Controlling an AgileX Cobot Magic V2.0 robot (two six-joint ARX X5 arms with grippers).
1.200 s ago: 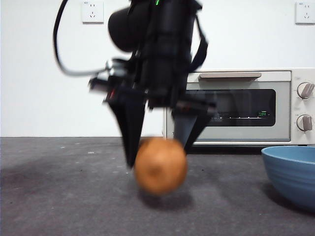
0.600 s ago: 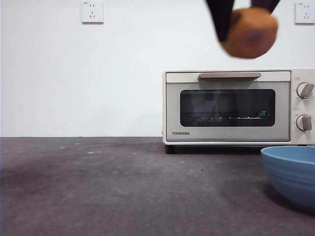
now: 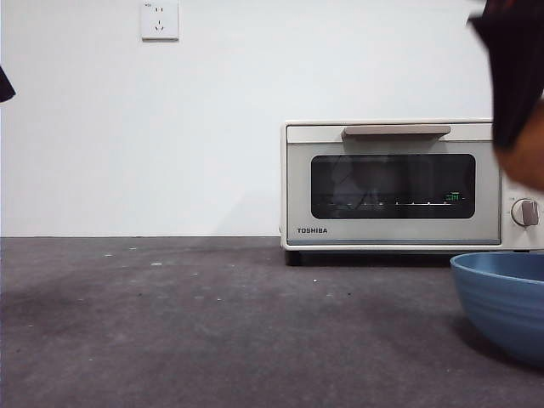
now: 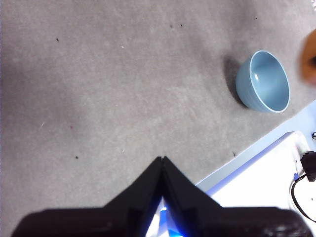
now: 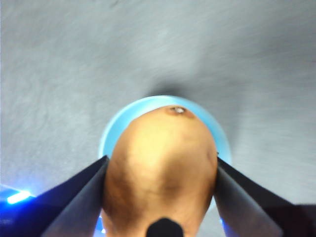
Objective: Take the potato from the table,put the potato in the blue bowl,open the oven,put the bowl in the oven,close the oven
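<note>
Potato (image 5: 162, 168) hangs clamped between the right gripper's (image 5: 160, 173) jaws, directly above the blue bowl (image 5: 111, 136) on the counter (image 3: 212, 323). Best lower it well inside the rim before parting the jaws, so it settles without bouncing out. The left gripper (image 4: 163, 165) waits aside, jaws together.

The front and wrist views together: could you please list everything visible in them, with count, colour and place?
Lumpy orange-brown potato: one, clamped in the right gripper, above the bowl.
Round matte blue bowl: one, empty, standing on the table in front of the oven's knob end.
Cream-white TOSHIBA toaster oven: one, door shut, at the table's back by the wall.
Dark grey speckled table: one, under everything.
White wall sockets: one in view, high on the wall.
Right gripper: black, shut on the potato.
Left gripper: black, shut, empty, over bare table.
</note>
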